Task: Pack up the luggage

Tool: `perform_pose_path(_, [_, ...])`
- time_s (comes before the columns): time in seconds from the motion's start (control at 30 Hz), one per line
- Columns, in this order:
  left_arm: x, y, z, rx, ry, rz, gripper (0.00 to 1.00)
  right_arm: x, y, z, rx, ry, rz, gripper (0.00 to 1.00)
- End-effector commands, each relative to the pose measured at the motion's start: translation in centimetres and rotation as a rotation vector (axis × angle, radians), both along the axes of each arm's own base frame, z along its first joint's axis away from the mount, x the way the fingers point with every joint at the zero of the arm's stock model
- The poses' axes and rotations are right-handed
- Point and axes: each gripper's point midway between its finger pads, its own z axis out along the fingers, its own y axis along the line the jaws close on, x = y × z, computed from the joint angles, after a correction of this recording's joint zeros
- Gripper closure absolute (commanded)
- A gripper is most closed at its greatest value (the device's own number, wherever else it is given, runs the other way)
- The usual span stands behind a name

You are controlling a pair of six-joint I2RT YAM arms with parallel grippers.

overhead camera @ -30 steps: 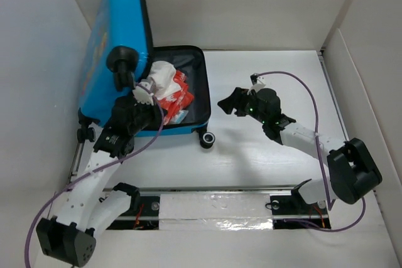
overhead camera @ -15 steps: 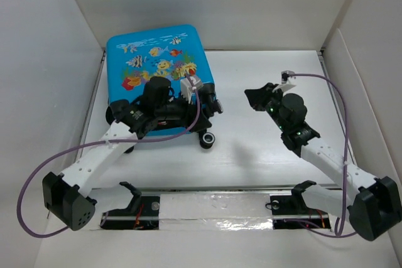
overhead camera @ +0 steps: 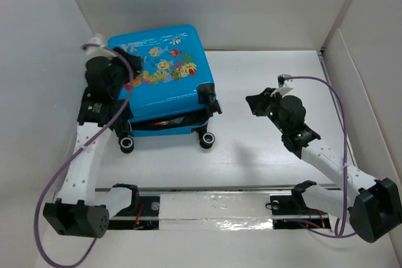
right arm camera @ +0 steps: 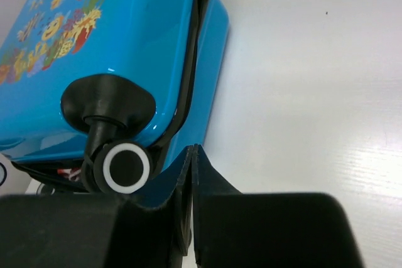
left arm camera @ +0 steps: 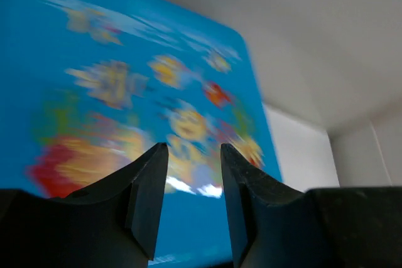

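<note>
- The luggage [overhead camera: 166, 86] lies in the upper left of the top view, on the white table [overhead camera: 264, 161], close to the left wall.
- Its blue lid faces up with the fish and coral print on show. The lid is lowered but not fully shut.
- A dark gap [overhead camera: 164, 122] runs along the lower edge of the case, and a bit of red and white shows inside it.
- Two black wheels with white hubs stand at the lower corners, one at the left [overhead camera: 127, 145] and one at the right [overhead camera: 208, 140].
- The left gripper [overhead camera: 125, 67] sits over the upper left corner of the lid.
- In the left wrist view its fingers [left arm camera: 147, 186] stand a narrow way apart with nothing between them, and the printed lid [left arm camera: 125, 92] is blurred behind.
- The right gripper [overhead camera: 253, 101] hangs right of centre in the top view, beside the case but apart from it.
- In the right wrist view its fingers [right arm camera: 204, 186] are pressed together on nothing, pointing at the case's corner [right arm camera: 138, 36] and its wheel [right arm camera: 125, 167].
</note>
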Motion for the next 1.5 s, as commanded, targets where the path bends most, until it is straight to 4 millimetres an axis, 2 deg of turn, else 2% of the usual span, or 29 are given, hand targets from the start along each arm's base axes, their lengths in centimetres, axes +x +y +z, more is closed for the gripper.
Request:
perform_pose_path(0.0, [-0.2,13.4,0.6,-0.209,-0.063,0.592,0.65,-0.6,-0.2,0.1,-0.009,-0.031,0.014,0.96])
perform_pose_path(0.03, [-0.3,15.4,0.3,-0.232,-0.075,0.651,0.65,-0.6,-0.4,0.0,-0.012,-0.03,0.005,0.96])
perform_pose_path(0.07, [-0.7,19.2,-0.8,-0.231,-0.06,0.76,0.65,-0.7,-0.5,-0.3,-0.021,-0.026,0.005,0.96])
perform_pose_path(0.13, [-0.5,21.6,-3.0,-0.224,0.001,0.799,0.65,-1.0,-0.6,-1.0,-0.025,-0.014,0.006,0.96])
perform_pose_path(0.17, [0.1,22.9,-5.7,-0.208,0.083,0.826,0.65,-1.0,-0.6,-1.1,-0.023,-0.02,0.011,0.95])
perform_pose_path(0.2, [-0.2,25.0,-7.1,-0.199,0.127,0.892,0.65,-1.2,-0.5,-1.7,-0.022,-0.012,0.018,0.95])
perform_pose_path(0.3, [-0.1,27.3,-13.2,-0.132,0.313,0.941,0.66,-1.1,-0.7,-1.8,-0.02,-0.012,0.015,0.95])
perform_pose_path(0.5, [-0.3,27.9,-22.8,-0.025,0.546,0.946,0.68,-1.7,-1.3,-0.3,-0.002,-0.051,0.005,0.94])
perform_pose_path(0.57, [-0.2,26.7,-25.7,-0.011,0.629,0.922,0.68,-1.9,-1.5,0.1,0.003,-0.061,0.005,0.93])
perform_pose_path(0.63, [0.2,24.7,-26.9,-0.013,0.658,0.882,0.69,-2.0,-1.5,0.3,0.003,-0.066,0.005,0.93])
perform_pose_path(0.67, [1.4,22.1,-26.9,-0.004,0.638,0.82,0.69,-2.1,-1.5,0.4,0.004,-0.067,0.005,0.93])
perform_pose_path(0.77, [2.4,16.7,-27.0,-0.049,0.616,0.717,0.69,-2.3,-1.6,0.5,0.003,-0.068,0.005,0.92])
perform_pose_path(0.8, [2.0,14.9,-27.9,-0.077,0.636,0.667,0.69,-2.3,-2.0,0.8,0.005,-0.073,-0.004,0.92])
perform_pose_path(0.87, [2.2,11.5,-27.2,-0.143,0.579,0.596,0.71,-2.5,-2.4,0.6,-0.005,-0.061,-0.013,0.92])
perform_pose_path(0.9, [0.9,8.2,-28.6,-0.136,0.604,0.518,0.71,-2.3,-3.1,0.7,-0.008,-0.062,-0.032,0.92])
perform_pose_path(0.93, [0.3,6.6,-28.8,-0.151,0.6,0.485,0.71,-2.3,-4.0,1.1,-0.007,-0.069,-0.061,0.92])
perform_pose_path(0.97, [0.2,4.7,-27.5,-0.193,0.55,0.445,0.71,-2.3,-4.5,0.6,-0.018,-0.045,-0.076,0.91])
perform_pose_path(1.0, [-1.5,1.5,-28.5,-0.178,0.566,0.36,0.71,-2.3,-5.1,0.7,-0.02,-0.042,-0.095,0.9])
perform_pose_path(1.07, [-2.8,-2.1,-27.1,-0.221,0.534,0.274,0.71,-2.4,-7.2,0.8,-0.024,-0.032,-0.165,0.87])
perform_pose_path(1.1, [-4.0,-3.9,-27.4,-0.215,0.533,0.225,0.71,-2.5,-7.9,1.2,-0.022,-0.04,-0.187,0.86])
perform_pose_path(1.13, [-6.3,-8.4,-26.5,-0.206,0.519,0.095,0.71,-2.7,-9.1,1.9,-0.014,-0.058,-0.222,0.82])
perform_pose_path(1.2, [-8.8,-12.4,-25.7,-0.201,0.516,0.007,0.7,-3.1,-10.1,2.7,-0.005,-0.077,-0.248,0.78])
perform_pose_path(1.23, [-9.6,-13.4,-25.3,-0.179,0.501,0.007,0.7,-3.2,-10.4,3.1,-0.003,-0.084,-0.253,0.76])
perform_pose_path(1.27, [-12.4,-15.3,-25.9,-0.117,0.533,-0.052,0.7,-3.6,-10.6,3.7,-0.004,-0.096,-0.249,0.68])
perform_pose_path(1.3, [-12.2,-15.6,-24.3,-0.136,0.502,-0.006,0.7,-3.8,-10.4,3.8,-0.011,-0.098,-0.236,0.62])
perform_pose_path(1.33, [-13.2,-14.7,-24.6,-0.082,0.517,0.022,0.7,-4.0,-10.0,4.2,-0.011,-0.107,-0.209,0.57])
perform_pose_path(1.37, [-14.3,-15.0,-22.6,-0.094,0.468,0.003,0.7,-4.4,-9.5,4.4,-0.013,-0.108,-0.178,0.48])
perform_pose_path(1.43, [-13.7,-12.8,-19.5,-0.11,0.349,0.097,0.66,-4.6,-9.1,4.7,-0.009,-0.114,-0.153,0.38])
perform_pose_path(1.47, [-13.6,-11.9,-16.7,-0.165,0.28,0.094,0.63,-4.6,-9.1,4.7,-0.007,-0.117,-0.155,0.28])
